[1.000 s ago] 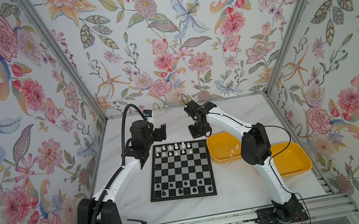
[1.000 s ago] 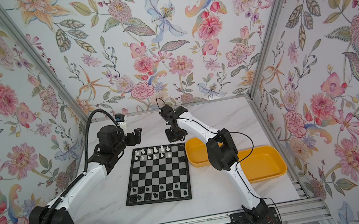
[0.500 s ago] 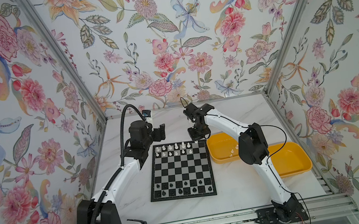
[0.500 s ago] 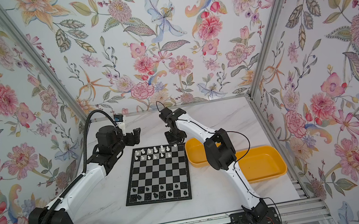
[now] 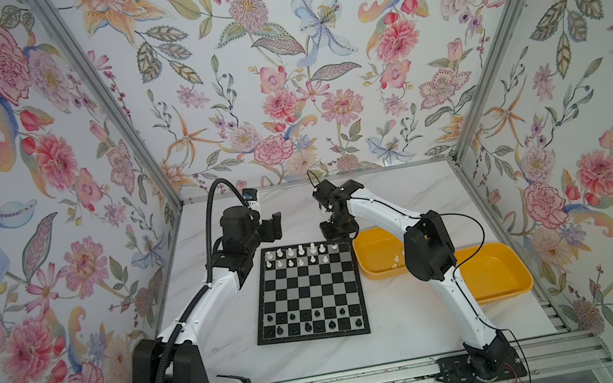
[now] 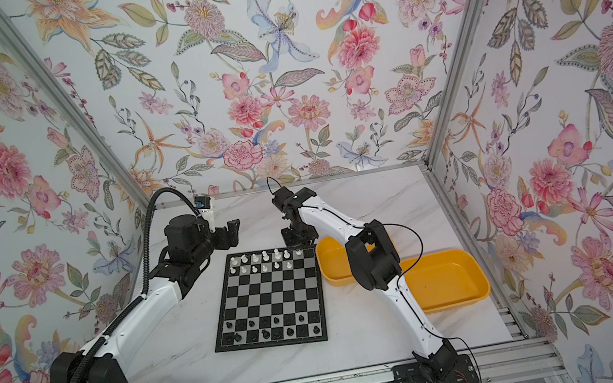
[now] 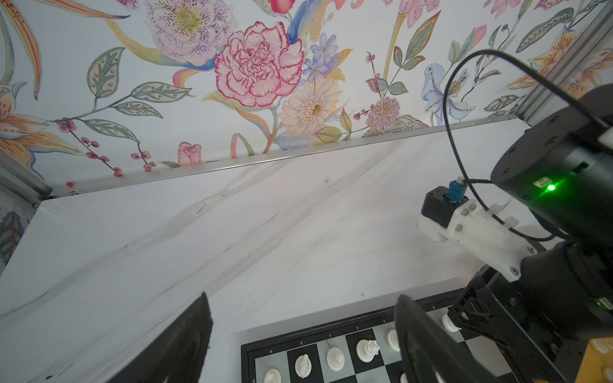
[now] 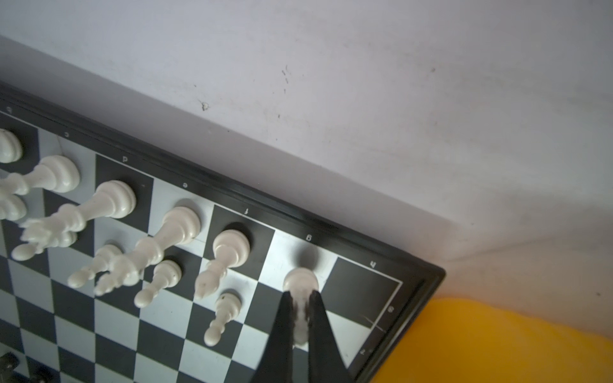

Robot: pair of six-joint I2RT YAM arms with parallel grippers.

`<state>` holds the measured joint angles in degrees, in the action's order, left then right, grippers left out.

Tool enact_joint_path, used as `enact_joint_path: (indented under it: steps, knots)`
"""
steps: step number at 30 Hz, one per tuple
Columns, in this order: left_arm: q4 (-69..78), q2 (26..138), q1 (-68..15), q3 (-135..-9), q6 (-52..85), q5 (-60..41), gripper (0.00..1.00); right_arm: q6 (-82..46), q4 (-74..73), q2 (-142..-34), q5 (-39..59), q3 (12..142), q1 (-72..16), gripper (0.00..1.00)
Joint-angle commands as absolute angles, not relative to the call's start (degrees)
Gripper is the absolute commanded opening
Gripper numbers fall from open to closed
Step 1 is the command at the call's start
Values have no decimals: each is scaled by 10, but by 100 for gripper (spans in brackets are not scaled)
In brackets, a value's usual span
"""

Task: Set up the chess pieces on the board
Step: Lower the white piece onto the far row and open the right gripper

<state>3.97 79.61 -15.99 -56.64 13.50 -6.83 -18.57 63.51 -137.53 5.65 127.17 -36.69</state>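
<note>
The board lies flat in the middle of the table in both top views. White chess pieces fill much of its two far rows, and black ones stand along the near rows. My right gripper is shut on a white piece. The piece's base is at the light far-row square next to the far right corner; I cannot tell whether it touches. In a top view this gripper hangs over that corner. My left gripper stands open and empty beyond the far left corner.
Two yellow tubs lie right of the board, one right beside it with a few white pieces inside, the other nearer the right wall. My right forearm crosses above them. Floral walls close in the back and sides.
My right gripper has come down and slightly left with the white piece, onto the board's far right corner. The left arm has barely moved.
</note>
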Motion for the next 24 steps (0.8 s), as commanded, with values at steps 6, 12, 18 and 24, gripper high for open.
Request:
enact_joint_path:
  steps: [6,12,18,24]
  knots:
    - [42,809,-148,-580,136,-74,87,-184,650,-1393,64,1274,-383,8]
    - [45,810,-142,-576,136,-79,87,-189,650,-1396,56,1271,-382,10]
    - [47,809,-139,-574,137,-82,87,-193,650,-1393,45,1268,-376,10]
    - [47,809,-134,-573,137,-86,87,-192,650,-1396,40,1267,-374,10]
